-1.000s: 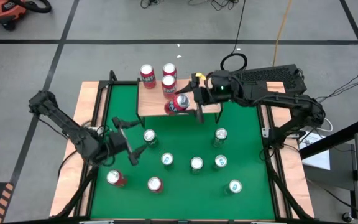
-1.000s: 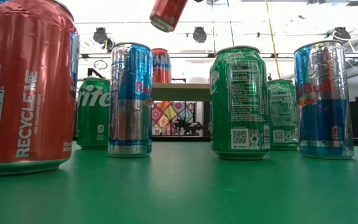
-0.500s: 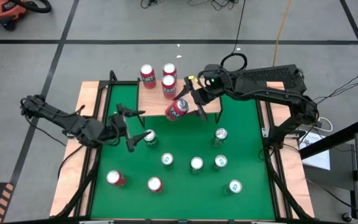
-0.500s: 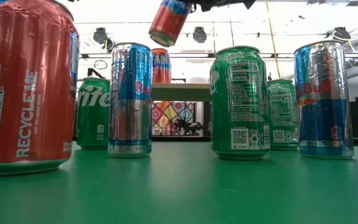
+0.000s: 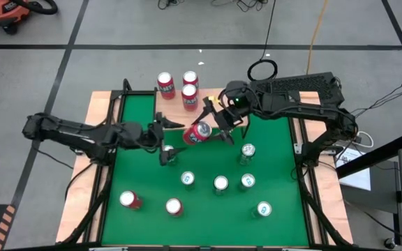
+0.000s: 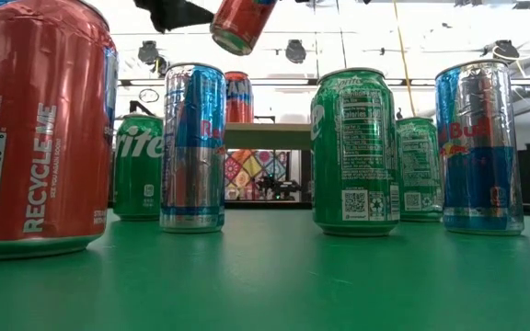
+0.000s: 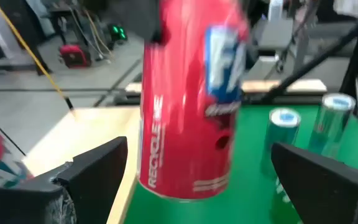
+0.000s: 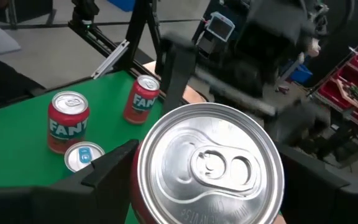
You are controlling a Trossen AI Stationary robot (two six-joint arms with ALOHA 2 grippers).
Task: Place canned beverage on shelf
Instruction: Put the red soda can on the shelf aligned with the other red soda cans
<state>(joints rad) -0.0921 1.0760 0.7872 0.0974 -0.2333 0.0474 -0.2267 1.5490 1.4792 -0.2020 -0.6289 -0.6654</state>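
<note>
Right gripper (image 5: 211, 129) clasps a tilted red Fanta can (image 5: 197, 132); the spread-open left gripper (image 5: 165, 139) alongside could knock it loose.

Orange shop vacuum (image 5: 5, 12) on floor
</note>
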